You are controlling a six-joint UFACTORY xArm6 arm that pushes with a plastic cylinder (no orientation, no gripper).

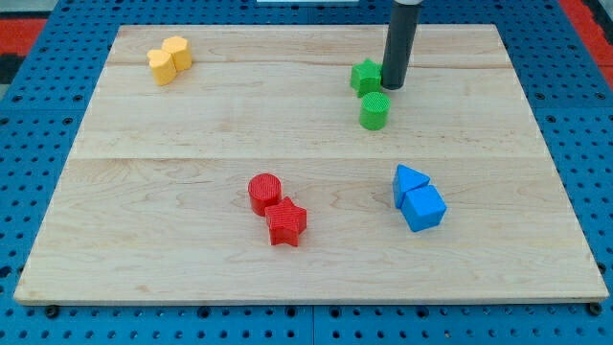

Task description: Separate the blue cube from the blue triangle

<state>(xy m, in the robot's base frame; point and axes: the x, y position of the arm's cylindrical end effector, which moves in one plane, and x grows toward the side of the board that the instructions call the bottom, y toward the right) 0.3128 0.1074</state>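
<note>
The blue cube [423,208] lies at the view's lower right on the wooden board [192,172]. The blue triangle [409,180] sits right above it, touching it. My tip [394,86] is at the view's top, right of centre, far above the blue pair. It stands just right of the green star [365,76], touching or nearly touching it.
A green cylinder [374,110] lies just below the green star. A red cylinder [264,193] and a red star [285,222] sit together at the bottom centre. Two yellow blocks [169,59] sit together at the top left.
</note>
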